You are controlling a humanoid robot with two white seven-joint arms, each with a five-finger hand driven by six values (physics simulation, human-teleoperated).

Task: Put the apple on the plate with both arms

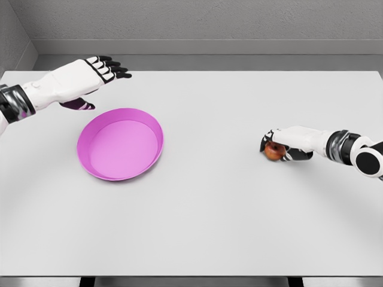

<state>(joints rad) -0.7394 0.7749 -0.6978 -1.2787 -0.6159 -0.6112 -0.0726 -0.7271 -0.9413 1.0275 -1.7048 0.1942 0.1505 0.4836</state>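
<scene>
- Here, the apple (274, 152) sits on the white table (215, 215) at the right of the frame, a little below mid-height, well apart from the plate (120, 144).
- The right hand (287, 145) comes in from the right edge and curls around the apple, fingers wrapped over its top and far side; it looks like a grasp, though the apple seems to rest on the table, not yet lifted.
- The left hand (99, 70) hovers at the upper left, just beyond the plate's far rim, fingers stretched out and relaxed, holding nothing.
- The pink plate lies left of centre, with nothing in it.
- Risk: the grip looks shallow, mostly from above, so the round apple could squirt out and roll when the hand rises.
- Risk: the carry across to the plate is long; a loose hold may drop the apple short.
- Risk: the left hand is near the plate's rim, so a careless reach could nudge the plate away.
</scene>
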